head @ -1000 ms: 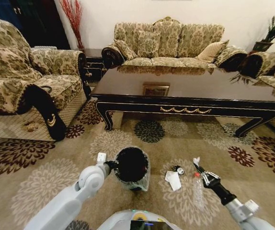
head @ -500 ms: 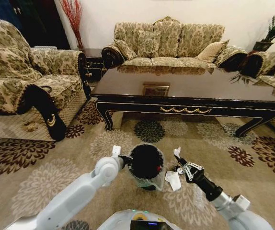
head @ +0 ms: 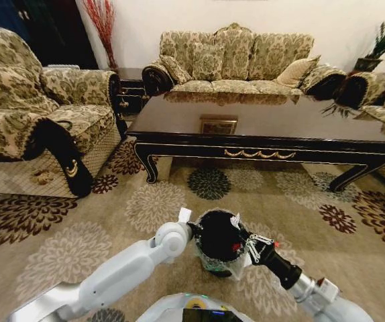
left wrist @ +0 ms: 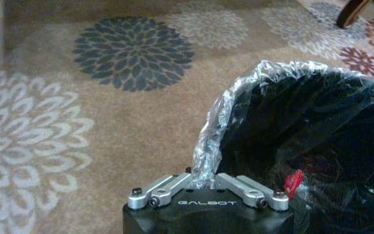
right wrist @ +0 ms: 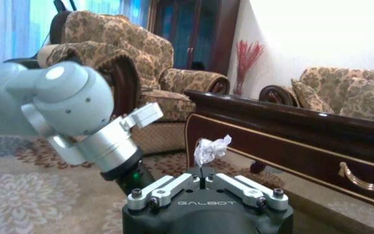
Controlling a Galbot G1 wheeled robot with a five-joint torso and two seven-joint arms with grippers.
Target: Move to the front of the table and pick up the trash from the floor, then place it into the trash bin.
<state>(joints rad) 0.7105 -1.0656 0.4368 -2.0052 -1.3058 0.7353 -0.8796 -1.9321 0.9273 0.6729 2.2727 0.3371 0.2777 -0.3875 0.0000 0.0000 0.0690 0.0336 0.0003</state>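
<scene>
Both arms have swung together: the left jaws are clamping the trash bin by its liner rim, the right jaws are pinching a crumpled white scrap over the bin's mouth, a drop looks close.

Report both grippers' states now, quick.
Left gripper: shut on the liner at the bin's rim, bin held up.
Right gripper: shut on a crumpled white scrap over the bin's mouth.
</scene>
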